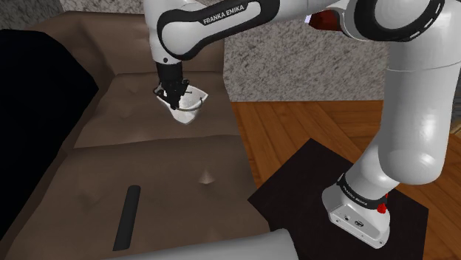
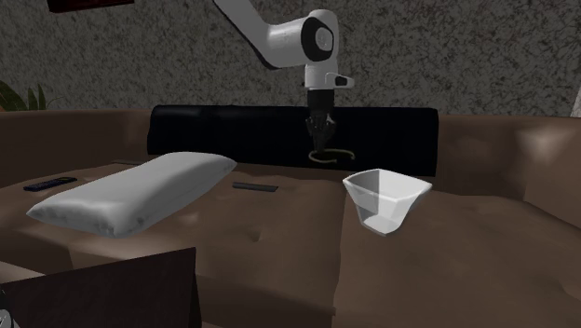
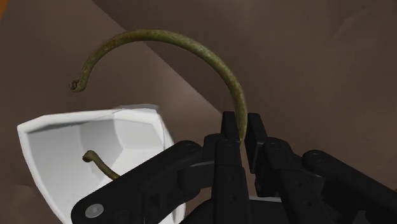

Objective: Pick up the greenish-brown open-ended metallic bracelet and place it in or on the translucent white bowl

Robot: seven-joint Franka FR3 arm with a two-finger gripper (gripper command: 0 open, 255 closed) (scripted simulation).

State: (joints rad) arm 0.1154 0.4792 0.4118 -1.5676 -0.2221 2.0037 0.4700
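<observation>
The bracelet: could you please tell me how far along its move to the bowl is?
Done: the bracelet is off the sofa, clasped by the gripper. In hand: it hangs in the air near the white bowl. Left: lowering it in and releasing.

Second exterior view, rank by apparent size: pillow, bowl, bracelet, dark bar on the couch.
1. White pillow.
2. White bowl.
3. Bracelet, held in the gripper, and dark bar: look alike, so no ranking between them.
</observation>
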